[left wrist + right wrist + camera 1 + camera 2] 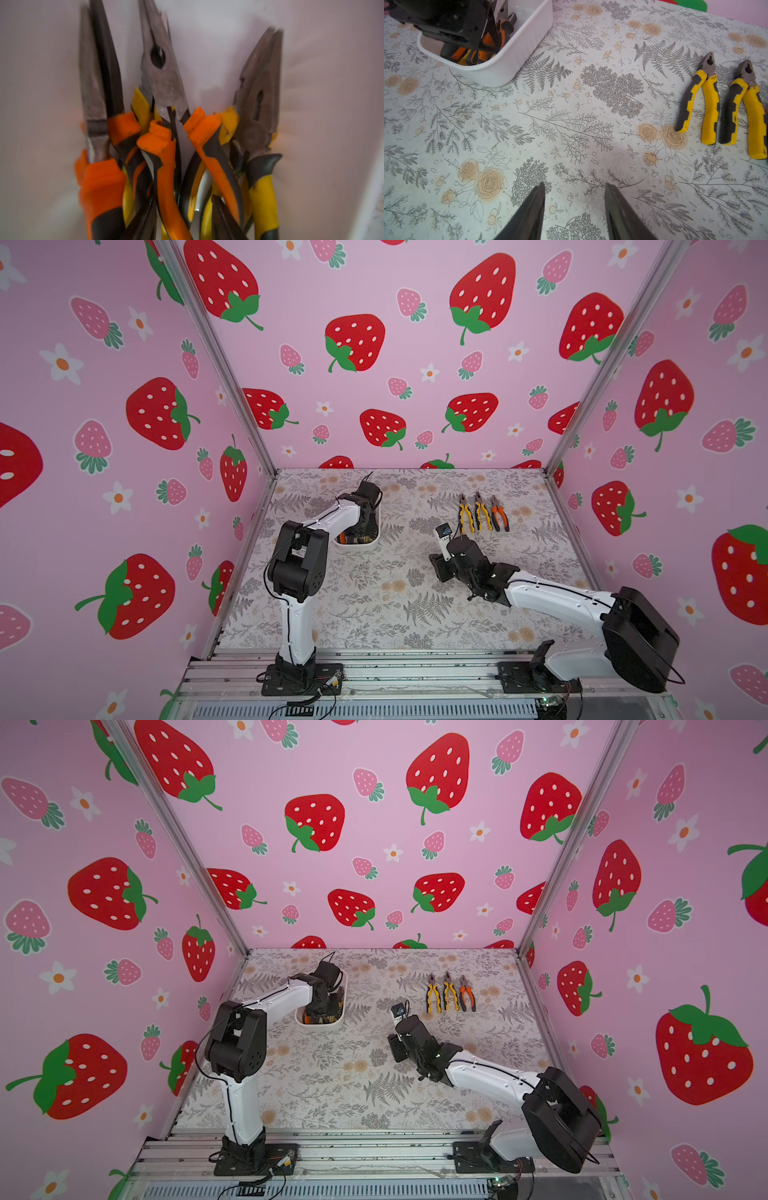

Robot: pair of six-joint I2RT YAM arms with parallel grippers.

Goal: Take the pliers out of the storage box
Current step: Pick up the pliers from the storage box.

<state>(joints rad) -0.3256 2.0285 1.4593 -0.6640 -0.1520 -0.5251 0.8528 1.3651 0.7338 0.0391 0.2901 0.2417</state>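
Observation:
The white storage box (362, 546) (329, 1026) sits at the left back of the table, with several pliers (166, 158) packed in it, orange-and-black and yellow-and-black handled, noses toward the far wall. My left gripper (184, 197) reaches down into the box (512, 52). Its fingers (225, 220) stand apart on either side of the left handle of an orange pair, and a strip of box floor shows beside them. Three pliers (482, 512) (449, 992) lie side by side at the right back. My right gripper (574, 184) hovers open over bare table, with nothing between its fingers.
Two yellow-handled pliers (702, 99) lie to the right of my right gripper, and the orange pair (499, 514) is the outermost of the row. Pink strawberry walls (374, 364) close in the back and both sides. A metal rail (415, 668) runs along the front.

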